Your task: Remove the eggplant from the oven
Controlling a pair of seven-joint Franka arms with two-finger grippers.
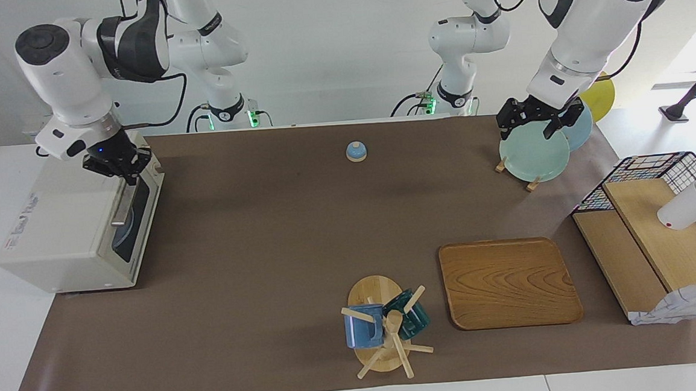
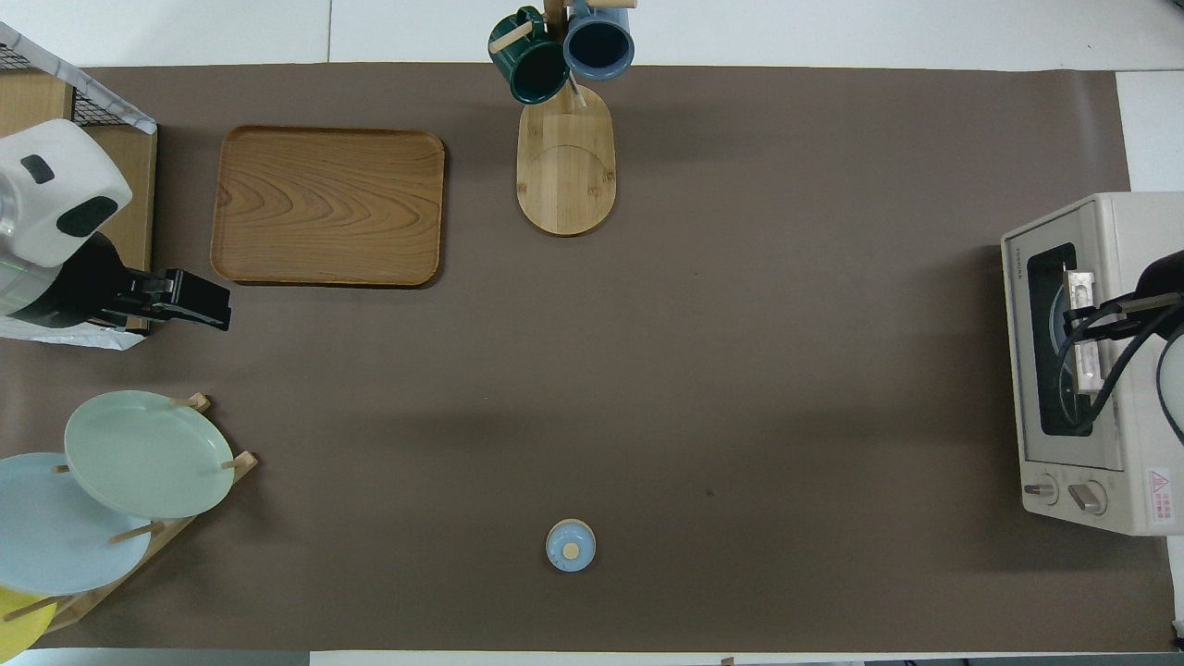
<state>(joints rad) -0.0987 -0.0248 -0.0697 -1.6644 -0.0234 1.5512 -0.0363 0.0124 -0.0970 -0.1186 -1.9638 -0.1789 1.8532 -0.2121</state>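
The cream-white oven (image 1: 66, 237) stands at the right arm's end of the table, its dark glass door shut; it also shows in the overhead view (image 2: 1124, 370). The eggplant is hidden; only a pale plate edge shows through the glass. My right gripper (image 1: 122, 173) hangs over the top of the door, at the middle of the metal bar handle (image 1: 122, 206); in the overhead view the gripper (image 2: 1096, 314) lies across the handle (image 2: 1087, 356). My left gripper (image 1: 540, 126) is open and empty above the gap between the plate rack and the wooden tray; it also shows in the overhead view (image 2: 208, 310).
A plate rack with a pale green plate (image 1: 534, 157) stands at the left arm's end. A wooden tray (image 1: 507, 282), a mug tree with two mugs (image 1: 386, 326), a small blue bell (image 1: 356, 151) and a wooden shelf with a wire basket (image 1: 658, 231) are on the brown mat.
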